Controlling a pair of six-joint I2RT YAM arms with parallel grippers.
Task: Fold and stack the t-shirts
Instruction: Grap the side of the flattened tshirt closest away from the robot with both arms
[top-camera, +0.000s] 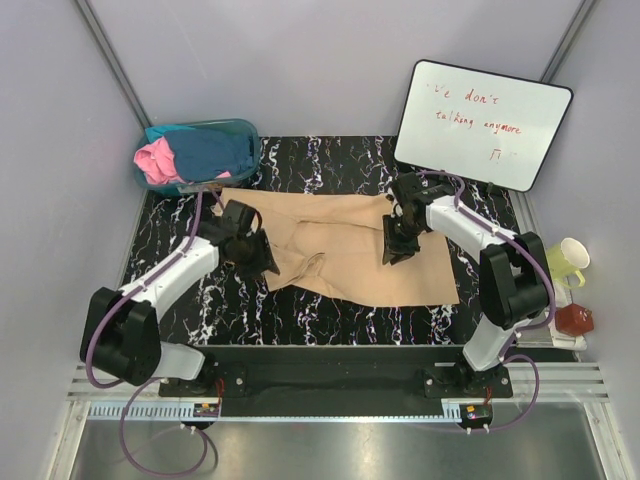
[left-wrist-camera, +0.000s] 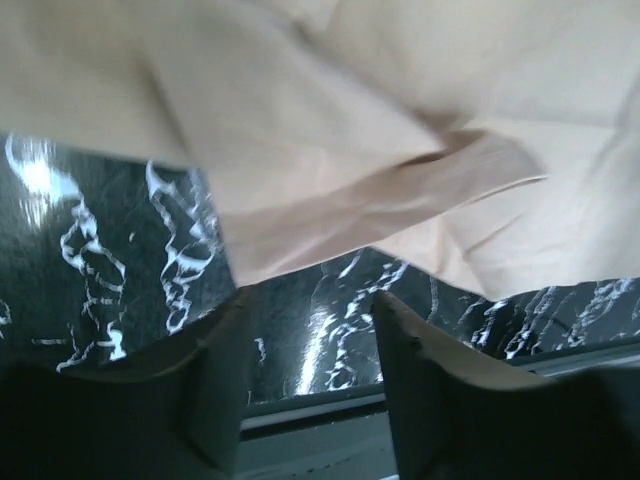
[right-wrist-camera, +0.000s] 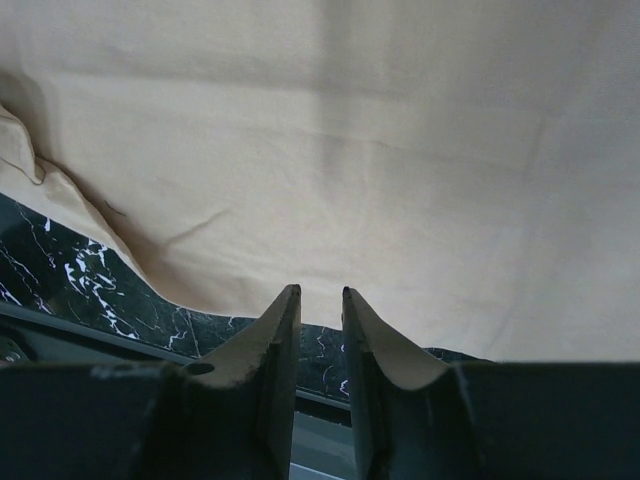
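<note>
sprawling across the middle of the black marbled bench (top-camera: 190, 300), the tan t-shirt (top-camera: 350, 255) lies mostly flat, with a rumpled fold near its left edge. the left end effector (top-camera: 265, 262) sits at that edge, released, its fingers (left-wrist-camera: 400, 340) well apart over bare bench. the right end effector (top-camera: 392, 255) hangs over the shirt's right half, its jaws a narrow slit apart and gripping nothing. a pink t-shirt (top-camera: 155, 160) and a teal-blue t-shirt (top-camera: 212, 150) are heaped in the tub (top-camera: 250, 135) at the far-left corner.
</note>
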